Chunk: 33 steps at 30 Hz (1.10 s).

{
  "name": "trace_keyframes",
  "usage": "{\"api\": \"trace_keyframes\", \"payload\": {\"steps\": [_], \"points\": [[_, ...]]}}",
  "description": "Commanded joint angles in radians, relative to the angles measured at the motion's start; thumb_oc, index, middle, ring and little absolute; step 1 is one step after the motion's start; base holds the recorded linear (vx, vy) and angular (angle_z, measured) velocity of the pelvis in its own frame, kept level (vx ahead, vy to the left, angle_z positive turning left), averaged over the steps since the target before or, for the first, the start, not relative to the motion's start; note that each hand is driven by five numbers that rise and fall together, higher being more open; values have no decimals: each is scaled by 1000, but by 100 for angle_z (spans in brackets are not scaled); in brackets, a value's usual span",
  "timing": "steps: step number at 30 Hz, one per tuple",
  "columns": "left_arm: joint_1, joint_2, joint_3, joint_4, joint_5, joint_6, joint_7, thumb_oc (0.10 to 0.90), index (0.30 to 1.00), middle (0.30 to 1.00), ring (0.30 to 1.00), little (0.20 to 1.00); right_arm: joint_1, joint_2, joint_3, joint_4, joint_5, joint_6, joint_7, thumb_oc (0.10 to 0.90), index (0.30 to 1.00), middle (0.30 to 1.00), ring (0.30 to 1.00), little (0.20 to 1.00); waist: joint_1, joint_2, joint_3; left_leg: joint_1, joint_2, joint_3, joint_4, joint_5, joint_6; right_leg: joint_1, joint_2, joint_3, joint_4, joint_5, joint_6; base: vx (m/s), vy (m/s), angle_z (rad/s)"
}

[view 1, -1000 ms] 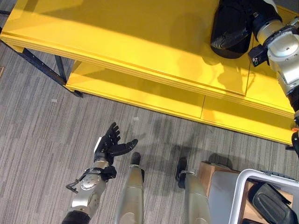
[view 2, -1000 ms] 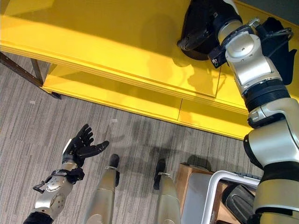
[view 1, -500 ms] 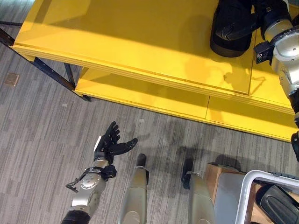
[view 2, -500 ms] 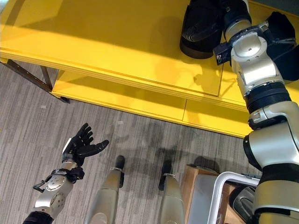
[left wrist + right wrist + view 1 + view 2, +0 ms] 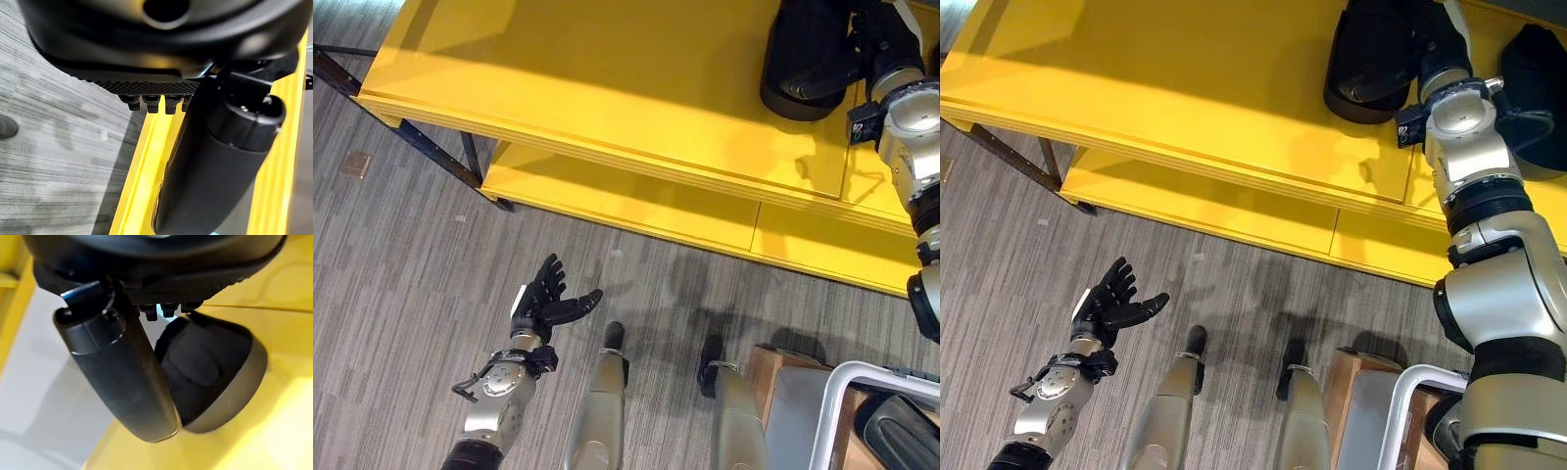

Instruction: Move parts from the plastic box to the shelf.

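A yellow shelf (image 5: pixel 607 78) stands before me. A black rounded part (image 5: pixel 808 54) lies on its top board at the far right. My right hand (image 5: pixel 1440 34) reaches up beside that part; in the right wrist view its thumb (image 5: pixel 122 382) lies straight along the part (image 5: pixel 215 367) and the fingers are not curled round it. My left hand (image 5: pixel 543 304) hangs open and empty over the floor at the lower left. A white plastic box (image 5: pixel 847 392) sits at the lower right with another black part (image 5: pixel 901 431) inside.
A second black part (image 5: pixel 1533 78) rests on the shelf to the right of the first. A brown cardboard box (image 5: pixel 773 372) stands beside the plastic box. The shelf's lower board (image 5: pixel 636 201) juts out above grey carpet (image 5: pixel 401 274).
The whole picture has shifted as the camera moved. My right hand stays by the black part on the shelf. The left hand keeps its pose.
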<state>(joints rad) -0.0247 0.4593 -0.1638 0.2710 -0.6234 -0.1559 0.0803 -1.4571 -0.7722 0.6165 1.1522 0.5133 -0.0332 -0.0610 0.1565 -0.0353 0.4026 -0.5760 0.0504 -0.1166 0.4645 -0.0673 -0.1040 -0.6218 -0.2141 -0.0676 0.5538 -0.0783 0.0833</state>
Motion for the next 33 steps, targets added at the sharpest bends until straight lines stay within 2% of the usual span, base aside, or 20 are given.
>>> {"api": "trace_keyframes", "payload": {"steps": [1,8,15,19,22,26,29,30,32,33], "points": [[-13,68,-14,-50,-11,-103,-2,900,1000,1000,1000,1000,-168,-31,36,-12,-8,-85,-44,900,1000,1000,1000,1000,12,7,-86,19,27,-35,25,-92,6,70,1,12,36,-90,14,0,0,0],[-19,54,-14,-46,-10,-106,7,900,1000,1000,1000,1000,-141,-30,24,-43,-1,-98,-53,900,1000,1000,1000,1000,11,9,-92,23,25,-34,20,-92,7,68,-1,12,44,-92,13,7,-11,2],[-20,32,9,-43,3,-102,18,900,1000,1000,1000,1000,-2,-66,-34,-368,-17,-136,-64,900,1000,1000,1000,1000,-24,-5,-103,57,36,-18,-12,-82,6,89,7,19,8,-72,14,1,6,-3],[-13,19,25,-51,7,-102,25,900,1000,1000,1000,1000,188,-84,-153,-589,2,-167,-62,900,1000,1000,1000,1000,-51,-17,-118,107,45,-13,-82,-59,5,133,16,18,-62,-46,17,10,-1,-2],[7,11,31,-80,17,-98,18,900,1000,1000,1000,1000,427,-76,-308,-763,23,-193,-47,900,1000,1000,1000,1000,-74,-26,-136,164,46,-7,-154,-23,4,198,17,7,-151,-8,26,36,4,-9],[36,0,48,-102,29,-90,3,900,1000,1000,1000,1000,698,-52,-456,-943,24,-208,-9,900,1000,1000,1000,1000,-96,-25,-160,241,50,4,-250,8,8,260,17,-4,-236,23,34,52,12,0],[61,-22,61,-114,50,-83,-11,900,1000,1000,1000,1000,949,44,-566,-1069,37,-222,33,900,1000,1000,1000,1000,-112,-18,-185,309,54,12,-327,35,8,321,15,-8,-318,51,44,52,21,-2],[62,-21,60,-115,50,-83,-11,900,1000,1000,1000,1000,954,45,-569,-1072,36,-221,33,900,1000,1000,1000,1000,-111,-19,-186,312,54,12,-329,36,9,324,15,-8,-321,52,44,31,18,-16],[78,-40,66,-123,67,-77,-24,900,1000,1000,1000,1000,1085,126,-603,-1136,51,-218,67,900,1000,1000,1000,1000,-122,-13,-211,351,58,20,-385,54,8,359,13,-11,-370,65,51,38,33,-14],[80,-38,65,-124,67,-77,-24,900,1000,1000,1000,1000,1091,128,-605,-1140,50,-216,66,900,1000,1000,1000,1000,-121,-14,-212,355,59,21,-389,56,8,362,13,-11,-373,66,51,38,32,-6]]}}
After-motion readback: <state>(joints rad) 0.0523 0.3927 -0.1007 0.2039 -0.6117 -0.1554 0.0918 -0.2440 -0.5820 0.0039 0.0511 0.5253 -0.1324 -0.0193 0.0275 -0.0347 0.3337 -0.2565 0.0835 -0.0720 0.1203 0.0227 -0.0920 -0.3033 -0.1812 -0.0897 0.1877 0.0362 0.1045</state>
